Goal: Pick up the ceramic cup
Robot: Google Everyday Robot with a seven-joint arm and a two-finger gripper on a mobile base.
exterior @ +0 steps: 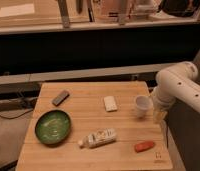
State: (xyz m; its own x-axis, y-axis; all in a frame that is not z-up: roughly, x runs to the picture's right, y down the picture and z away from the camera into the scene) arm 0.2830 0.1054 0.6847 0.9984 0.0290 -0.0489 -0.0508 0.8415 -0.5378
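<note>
The ceramic cup (141,105) is small, white and handleless, and stands upright on the right side of the wooden table (83,112). My gripper (157,112) hangs from the white arm (180,82), which comes in from the right. The gripper is just to the right of the cup. I cannot tell whether it touches the cup.
A green bowl (53,127) sits at the front left. A white labelled bottle (98,137) lies on its side at the front middle. A flat white block (110,103) lies left of the cup. A dark block (60,97) is at the back left, and a red object (144,146) at the front right.
</note>
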